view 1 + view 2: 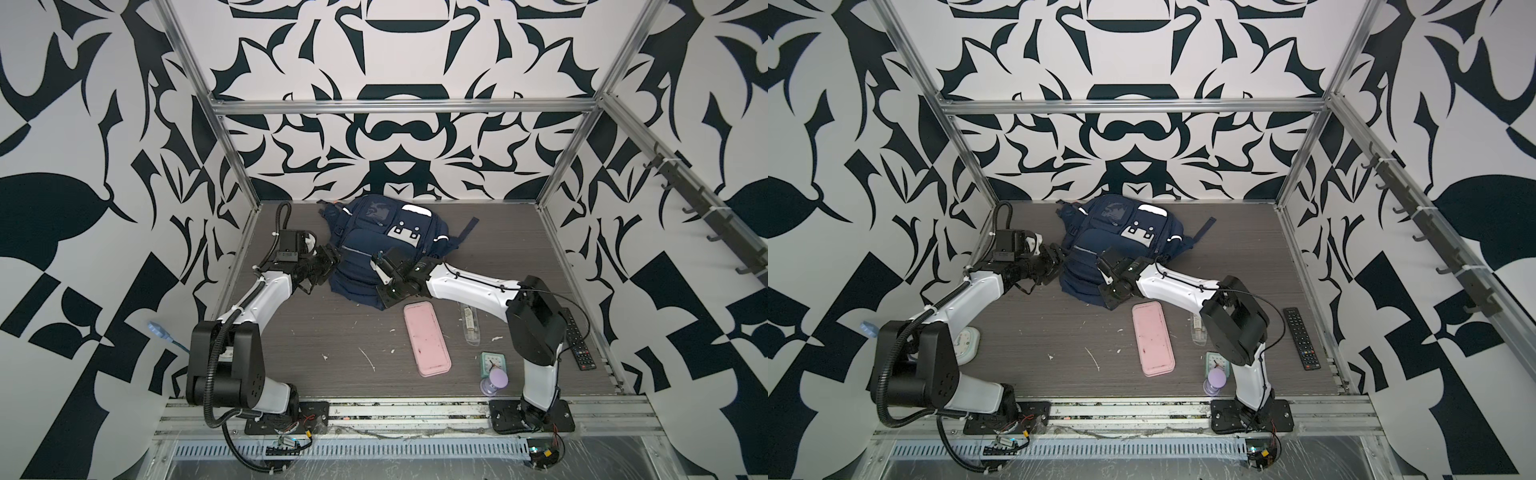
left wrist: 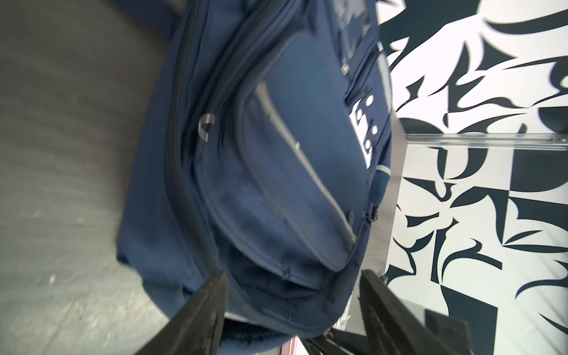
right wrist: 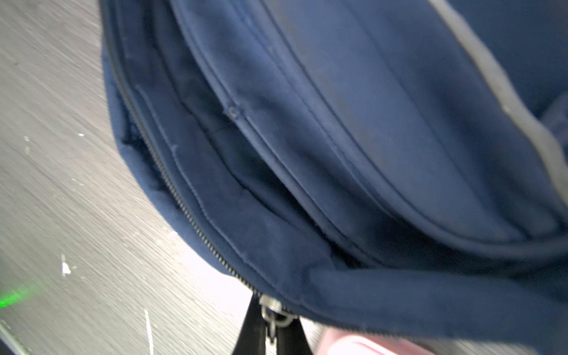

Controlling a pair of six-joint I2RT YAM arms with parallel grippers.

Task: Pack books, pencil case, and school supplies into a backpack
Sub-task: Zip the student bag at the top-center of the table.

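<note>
A: Please tell me, from left to right, how far the packing is.

B: On the left, the left end effector (image 2: 293,275) has its jaws apart and grips nothing. The near end of the backpack (image 1: 386,237) sits in front of the gap. The backpack lies at the far middle of the counter (image 1: 332,332), with its front pockets up.

A: And the other arm?

B: The right end effector (image 3: 275,333) is at the near right corner of the backpack. It is closed on the zipper pull (image 3: 271,310), which the right wrist view shows between its fingers.

A: Is the zipper open?

B: I cannot tell. The teeth I see look joined, and no view shows the inside.

A: What about the things to pack?

B: The books are in no view. They may be inside the backpack, but I cannot confirm it. The pencil case (image 1: 427,338) lies flat on the counter, near the backpack's near edge and apart from it. To its right lies the school supplies (image 1: 470,324) packet, partly under the right arm.

A: So, in your judgement?

B: The work is now on the zipper. At least two things are left to pack. The clock (image 1: 492,360), the purple hourglass (image 1: 494,380) and the remote (image 1: 577,338) at the right are not for packing.
</note>
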